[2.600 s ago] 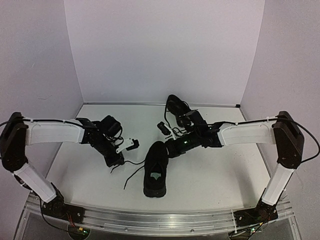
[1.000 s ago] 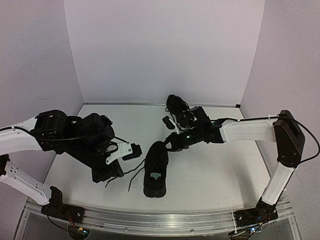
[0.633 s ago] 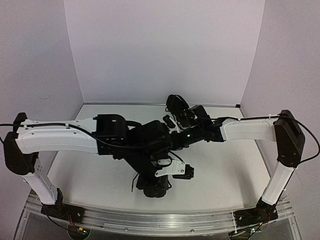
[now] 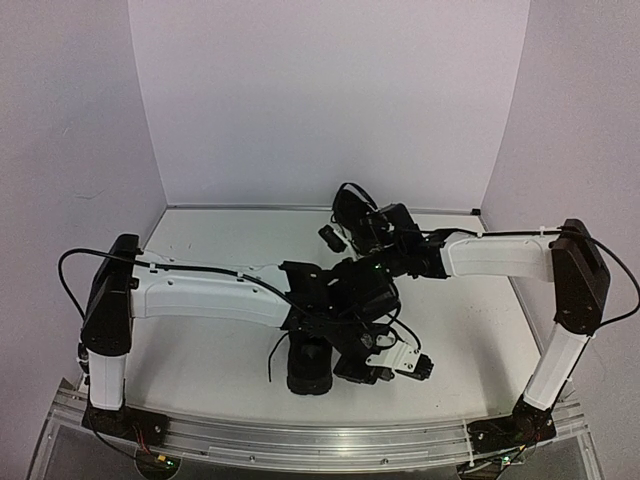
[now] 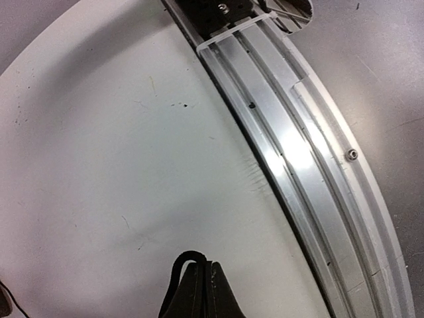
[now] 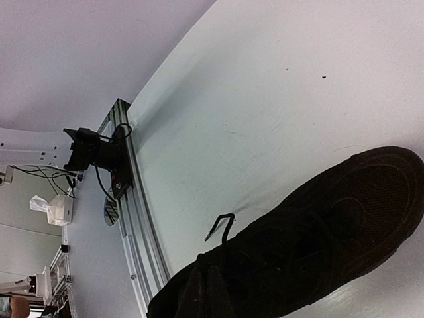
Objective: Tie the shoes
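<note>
- Top external: the near shoe (image 4: 308, 372) lies centre-near on the worktop (image 4: 200, 345), and the far shoe (image 4: 352, 212) at the back.
- The left gripper (image 5: 199, 266) has its jaws closed on a lace (image 5: 177, 265).
- The right gripper (image 6: 204, 268) has its jaws closed beside the near shoe.

Left arm (image 4: 200, 292) stretched rightward, left pincer (image 5: 201, 278) closed, right pincer (image 6: 205, 285) seemingly closed.

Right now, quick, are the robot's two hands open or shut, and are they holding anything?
Left gripper: shut, pinching a black lace loop.
Right gripper: shut, seemingly on a lace end just above the shoe.
</note>
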Robot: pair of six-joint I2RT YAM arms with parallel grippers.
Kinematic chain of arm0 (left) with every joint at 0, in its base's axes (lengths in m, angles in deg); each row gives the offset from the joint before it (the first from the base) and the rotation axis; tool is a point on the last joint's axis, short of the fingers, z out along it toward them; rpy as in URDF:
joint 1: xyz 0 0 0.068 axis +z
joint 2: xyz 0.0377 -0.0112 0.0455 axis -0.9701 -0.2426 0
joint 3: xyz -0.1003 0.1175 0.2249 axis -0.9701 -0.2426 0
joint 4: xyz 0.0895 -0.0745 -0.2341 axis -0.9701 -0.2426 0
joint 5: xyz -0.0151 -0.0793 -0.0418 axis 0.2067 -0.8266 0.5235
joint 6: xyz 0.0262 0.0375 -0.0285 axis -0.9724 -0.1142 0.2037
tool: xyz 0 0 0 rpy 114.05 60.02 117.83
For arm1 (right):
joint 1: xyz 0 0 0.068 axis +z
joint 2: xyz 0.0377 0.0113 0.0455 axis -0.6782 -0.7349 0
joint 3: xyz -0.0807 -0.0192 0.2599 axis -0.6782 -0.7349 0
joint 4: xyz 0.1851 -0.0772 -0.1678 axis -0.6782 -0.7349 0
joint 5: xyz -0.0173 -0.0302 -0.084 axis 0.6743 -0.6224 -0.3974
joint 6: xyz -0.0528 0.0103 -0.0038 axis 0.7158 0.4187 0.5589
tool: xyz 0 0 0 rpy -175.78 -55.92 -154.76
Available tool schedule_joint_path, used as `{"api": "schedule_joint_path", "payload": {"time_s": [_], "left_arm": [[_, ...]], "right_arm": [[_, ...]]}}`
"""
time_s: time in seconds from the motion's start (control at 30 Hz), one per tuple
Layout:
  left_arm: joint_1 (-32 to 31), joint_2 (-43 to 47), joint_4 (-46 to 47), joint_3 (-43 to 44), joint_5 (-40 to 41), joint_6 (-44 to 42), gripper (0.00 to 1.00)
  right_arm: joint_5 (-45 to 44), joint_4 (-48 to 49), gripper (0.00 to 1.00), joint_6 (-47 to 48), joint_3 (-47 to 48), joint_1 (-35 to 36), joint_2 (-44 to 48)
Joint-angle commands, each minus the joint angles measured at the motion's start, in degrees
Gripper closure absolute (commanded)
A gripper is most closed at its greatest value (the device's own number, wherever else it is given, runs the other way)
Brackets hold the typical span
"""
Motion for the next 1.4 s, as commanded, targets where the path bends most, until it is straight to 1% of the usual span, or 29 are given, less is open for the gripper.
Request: {"api": "schedule_joint_path", "payload": {"time_s": [0.0,0.1,0.17,0.3,0.4,0.47,0.57,0.63,0.7,0.8,0.87,0.97,1.07,1.13,1.17,1.23,1.3,1.37], "left_arm": [[1.49,1.58,7.27,-2.84,0.66,-2.76,0.85],[1.48,3.86,7.3,-4.56,1.41,-2.23,0.7],[1.5,6.24,8.01,-6.83,2.13,-1.73,0.62],[1.49,12.65,9.06,-11.48,4.43,0.91,0.55],[1.97,19.4,11.82,-16.54,6.63,5.05,0.51],[3.0,25.16,15.74,-21.77,7.24,9.58,0.5],[7.42,35.68,24.25,-32.39,6.8,17.73,0.48],[9.79,42.35,29.95,-39.83,9.24,23.35,0.47],[10.68,48.32,34.53,-46.33,15.91,27.51,0.44],[11.24,53.74,35.65,-52.06,25.22,34.4,0.42],[11.53,55.55,34.11,-54.05,29.0,38.14,0.42],[11.94,56.64,31.61,-55.78,33.36,42.92,0.43],[13.77,58.43,31.85,-58.39,34.54,48.09,0.45],[16.07,59.37,32.37,-59.68,32.46,50.5,0.46],[16.77,59.61,32.62,-60.38,31.64,51.32,0.46],[18.16,59.71,33.4,-61.05,29.49,51.98,0.46],[19.11,59.12,33.75,-60.92,27.27,52.07,0.45],[20.44,58.11,33.82,-60.24,24.47,52.06,0.44]], "right_arm": [[2.31,-0.15,1.0,1.66,2.25,-0.23,-1.27],[2.63,-0.24,1.0,1.55,2.45,-0.24,-1.66],[2.74,-0.25,1.0,1.56,2.61,-0.24,-1.87],[3.09,-0.32,1.0,1.3,3.24,-0.17,-2.13],[3.39,-0.19,1.0,0.71,3.96,-0.06,-2.36],[3.42,-0.15,1.0,0.27,4.63,0.21,-2.44],[3.06,-0.24,1.0,-0.46,5.6,1.21,-2.82],[2.64,-0.31,1.0,-0.9,6.2,2.15,-3.55],[2.11,-0.33,1.0,-1.12,6.69,3.27,-4.41],[1.32,-0.41,1.0,-1.4,7.45,4.68,-6.01],[0.95,-0.44,1.0,-1.52,8.13,5.6,-6.88],[0.1,-0.81,1.0,-1.85,9.23,6.99,-8.06],[-1.02,-1.48,0.99,-1.97,9.94,8.31,-8.76],[-1.58,-2.21,0.97,-2.04,10.43,9.09,-9.15],[-1.74,-2.64,0.94,-1.86,10.66,9.28,-9.26],[-1.81,-3.48,0.85,-1.86,10.73,9.45,-9.06],[-2.19,-4.17,0.72,-1.41,10.75,9.42,-7.65],[-2.85,-4.94,0.62,-1.16,10.75,9.31,-5.7]]}}
